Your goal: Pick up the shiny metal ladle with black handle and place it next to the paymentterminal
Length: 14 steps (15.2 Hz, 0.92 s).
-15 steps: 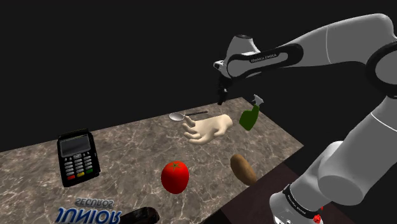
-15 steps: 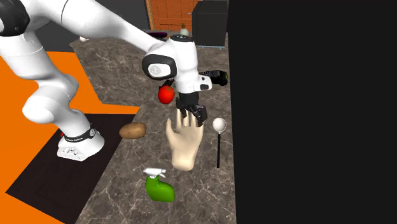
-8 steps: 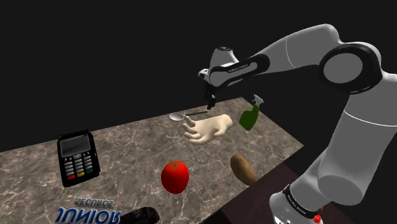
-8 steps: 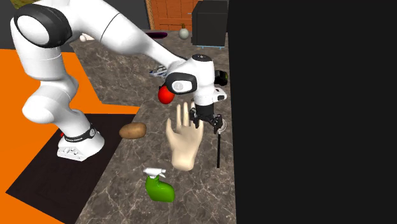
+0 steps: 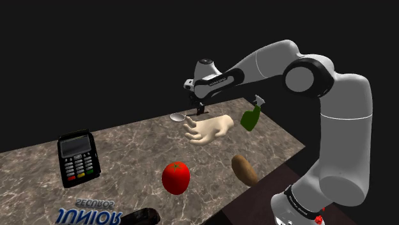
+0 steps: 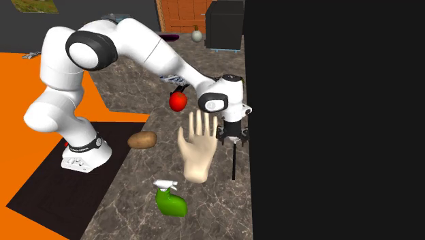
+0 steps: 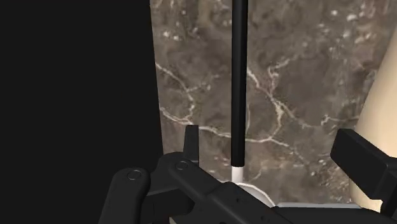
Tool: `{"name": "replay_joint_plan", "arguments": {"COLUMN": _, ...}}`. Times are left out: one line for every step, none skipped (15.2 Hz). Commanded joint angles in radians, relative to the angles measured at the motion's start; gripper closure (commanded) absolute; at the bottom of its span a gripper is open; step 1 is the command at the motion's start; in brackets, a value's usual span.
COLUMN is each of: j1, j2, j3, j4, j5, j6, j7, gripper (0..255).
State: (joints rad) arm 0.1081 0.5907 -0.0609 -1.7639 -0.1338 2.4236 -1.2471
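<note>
The ladle lies flat on the marble counter near its far edge, with its shiny bowl pointing toward the shoulder view's left and its thin black handle trailing away. My black gripper hangs low over the spot where handle meets bowl. In the wrist view the handle and its metal neck run between my open fingers, nearer one finger and touched by neither. The payment terminal, black with a grey screen and keypad, lies far off toward the shoulder view's left.
A beige model hand lies right beside the ladle, close to my gripper. A green spray bottle, a potato and a red tomato lie on the counter. Beyond the counter's far edge is a black area.
The arm has swung toward the shoulder view's left and come down, carrying the gripper from above the model hand to just over the ladle's neck. Nothing on the counter moved.
</note>
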Motion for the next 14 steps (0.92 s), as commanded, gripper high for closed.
{"name": "replay_joint_plan", "arguments": {"j1": -0.003, "j2": 0.054, "j3": 0.009, "j4": 0.047, "j5": -0.012, "j6": 0.006, "j7": -0.041, "gripper": 0}}
{"name": "replay_joint_plan", "arguments": {"j1": -0.004, "j2": 0.064, "j3": 0.009, "j4": 0.05, "j5": -0.012, "j6": 0.014, "j7": -0.041, "gripper": 0}}
{"name": "replay_joint_plan", "arguments": {"j1": -0.005, "j2": 0.074, "j3": 0.008, "j4": 0.053, "j5": -0.012, "j6": 0.022, "j7": -0.041, "gripper": 0}}
{"name": "replay_joint_plan", "arguments": {"j1": -0.006, "j2": 0.085, "j3": 0.008, "j4": 0.056, "j5": -0.012, "j6": 0.03, "j7": -0.041, "gripper": 0}}
{"name": "replay_joint_plan", "arguments": {"j1": -0.007, "j2": 0.096, "j3": 0.008, "j4": 0.059, "j5": -0.013, "j6": 0.037, "j7": -0.04, "gripper": 0}}
{"name": "replay_joint_plan", "arguments": {"j1": -0.008, "j2": 0.106, "j3": 0.007, "j4": 0.062, "j5": -0.013, "j6": 0.045, "j7": -0.04, "gripper": 0}}
{"name": "replay_joint_plan", "arguments": {"j1": -0.009, "j2": 0.117, "j3": 0.007, "j4": 0.066, "j5": -0.013, "j6": 0.052, "j7": -0.04, "gripper": 0}}
{"name": "replay_joint_plan", "arguments": {"j1": -0.01, "j2": 0.128, "j3": 0.007, "j4": 0.07, "j5": -0.013, "j6": 0.059, "j7": -0.04, "gripper": 0}}
{"name": "replay_joint_plan", "arguments": {"j1": -0.01, "j2": 0.135, "j3": 0.006, "j4": 0.072, "j5": -0.013, "j6": 0.063, "j7": -0.04, "gripper": 0}}
{"name": "replay_joint_plan", "arguments": {"j1": -0.01, "j2": 0.135, "j3": 0.006, "j4": 0.072, "j5": -0.013, "j6": 0.063, "j7": -0.04, "gripper": 0}}
{"name": "replay_joint_plan", "arguments": {"j1": -0.01, "j2": 0.135, "j3": 0.006, "j4": 0.072, "j5": -0.013, "j6": 0.063, "j7": -0.04, "gripper": 0}}
{"name": "replay_joint_plan", "arguments": {"j1": -0.01, "j2": 0.135, "j3": 0.006, "j4": 0.072, "j5": -0.013, "j6": 0.063, "j7": -0.04, "gripper": 0}}
{"name": "replay_joint_plan", "arguments": {"j1": -0.01, "j2": 0.135, "j3": 0.006, "j4": 0.072, "j5": -0.013, "j6": 0.063, "j7": -0.04, "gripper": 0}}
{"name": "replay_joint_plan", "arguments": {"j1": -0.01, "j2": 0.135, "j3": 0.006, "j4": 0.072, "j5": -0.013, "j6": 0.063, "j7": -0.04, "gripper": 0}}
